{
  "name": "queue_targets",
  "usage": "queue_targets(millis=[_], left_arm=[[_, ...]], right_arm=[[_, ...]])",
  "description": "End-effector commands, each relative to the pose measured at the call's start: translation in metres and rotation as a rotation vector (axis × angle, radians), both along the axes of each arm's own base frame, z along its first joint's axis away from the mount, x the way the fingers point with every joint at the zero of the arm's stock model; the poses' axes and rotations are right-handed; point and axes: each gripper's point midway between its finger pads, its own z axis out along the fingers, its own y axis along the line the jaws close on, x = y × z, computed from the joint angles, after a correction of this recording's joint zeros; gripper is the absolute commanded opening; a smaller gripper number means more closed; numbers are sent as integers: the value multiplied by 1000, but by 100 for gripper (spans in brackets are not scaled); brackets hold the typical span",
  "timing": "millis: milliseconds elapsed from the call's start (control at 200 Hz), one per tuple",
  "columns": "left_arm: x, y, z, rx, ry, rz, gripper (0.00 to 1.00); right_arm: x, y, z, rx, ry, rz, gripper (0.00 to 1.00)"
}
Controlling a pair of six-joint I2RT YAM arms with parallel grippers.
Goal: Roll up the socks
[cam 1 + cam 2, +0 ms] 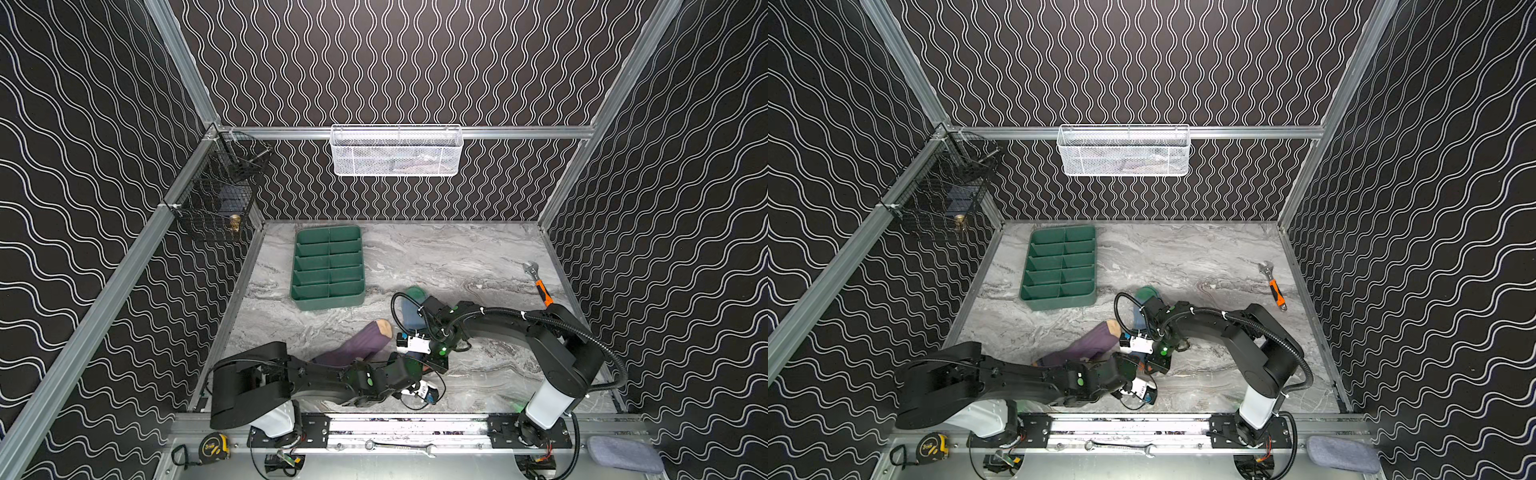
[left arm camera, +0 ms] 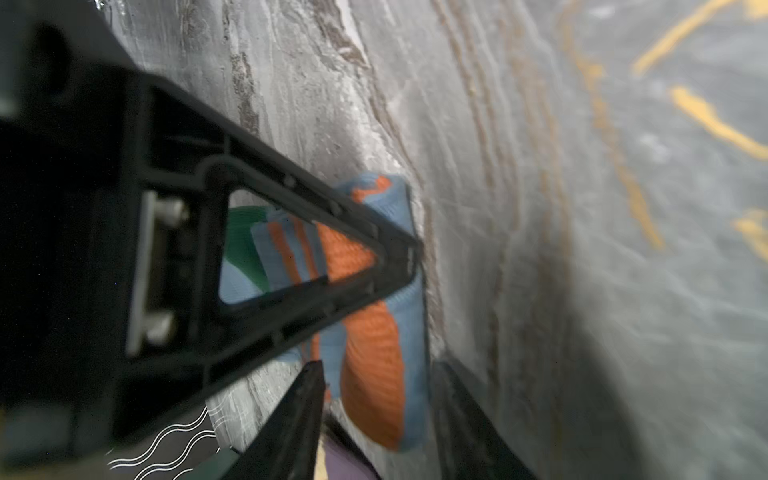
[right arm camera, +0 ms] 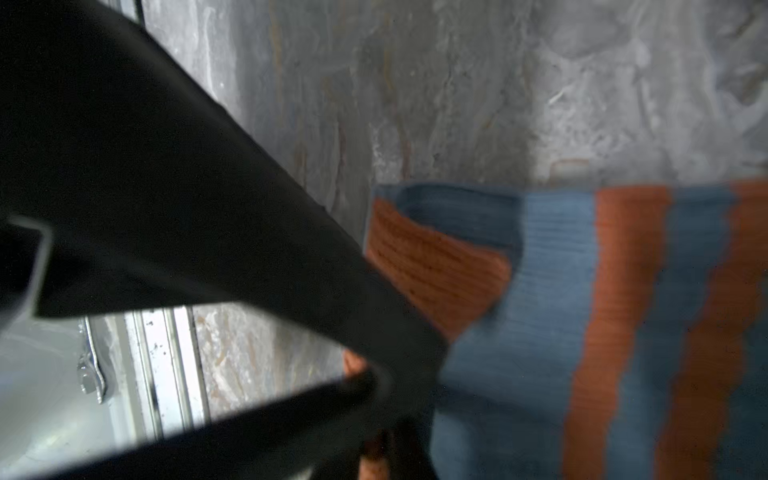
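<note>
In both top views the purple sock [image 1: 357, 345] [image 1: 1088, 347] lies flat at front centre, its peach toe pointing to the back. The blue sock [image 1: 412, 309] [image 1: 1142, 305], green toe at the back, runs toward the front under both wrists. My right gripper [image 3: 386, 451] [image 1: 430, 361] is shut on the sock's orange cuff. In the left wrist view my left gripper [image 2: 376, 415] [image 1: 409, 368] straddles the folded orange and blue cuff [image 2: 374, 374], both fingers touching it. A strip of purple sock [image 2: 349, 465] shows beneath. The fingertips are hidden in the top views.
A green compartment tray [image 1: 328, 268] stands at the back left, and an orange-handled wrench [image 1: 540, 286] lies at the right edge. White mesh basket [image 1: 397, 151] and black wire basket [image 1: 216, 195] hang on the walls. Tape measure [image 1: 214, 446], spanner [image 1: 399, 448] and grey cloth pad [image 1: 623, 453] sit on the front rail.
</note>
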Motion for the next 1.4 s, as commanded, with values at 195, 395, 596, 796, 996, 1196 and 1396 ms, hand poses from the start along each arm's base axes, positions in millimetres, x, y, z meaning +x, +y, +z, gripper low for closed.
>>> queue_targets(millis=[195,395,596,796,996,1196,1396], left_arm=[[5,-11,-15,-27,97,50,28],[9,-8,-24,-18,163,107,5],[14,-2,-22,-7,222,171,0],[9,5,-17,25,362,230,0],[8,10,-20,11,437,256,0],[16,8,-16,-19,492,292,0],[12,6,-11,-11,649,310,0]], right_arm=[[4,-19,-14,-106,-50,4,0],[5,-18,-11,-97,-63,0,0],[6,-20,-5,-72,-106,-12,0],[10,-27,1,-47,-193,-32,18],[25,-30,22,7,-345,-85,35],[51,-37,76,137,-603,-183,38],[125,-83,183,293,-1000,-638,46]])
